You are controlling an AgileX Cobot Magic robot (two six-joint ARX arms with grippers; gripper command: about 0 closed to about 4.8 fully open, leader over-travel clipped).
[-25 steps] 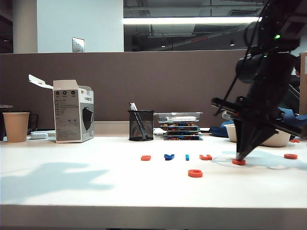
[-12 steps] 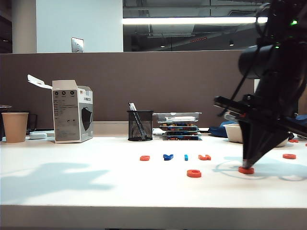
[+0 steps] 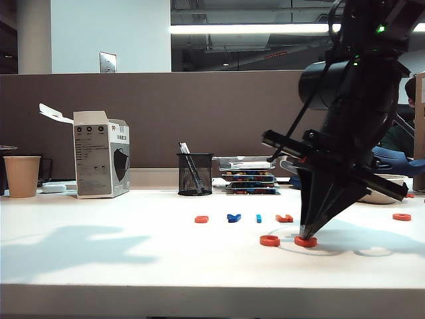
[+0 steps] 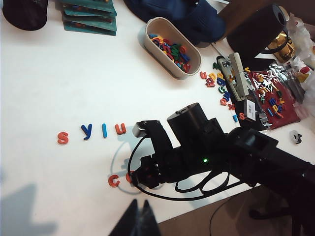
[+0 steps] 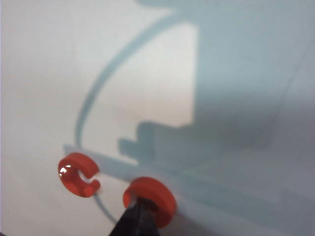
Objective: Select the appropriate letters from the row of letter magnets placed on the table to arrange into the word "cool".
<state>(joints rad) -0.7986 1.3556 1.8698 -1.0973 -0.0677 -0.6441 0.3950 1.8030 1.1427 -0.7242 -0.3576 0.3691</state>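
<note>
Worked on a wide white desk, near its front edge and right of the middle. Came down steeply there with the right gripper, jaws together, tip set into the hole of an orange ring. Kept the left gripper up above the desk's front part, clear of everything; its jaws were together.

Judged the step to be seating that ring as the first "o", just beside the orange "c", not quite touching. Called for a slow, level push with light pressure, so as not to tip the ring or nudge the "c". Needed a straight lift out of the hole afterwards.

Left the light-blue bar in the row behind, and a second ring toward the right edge.
</note>
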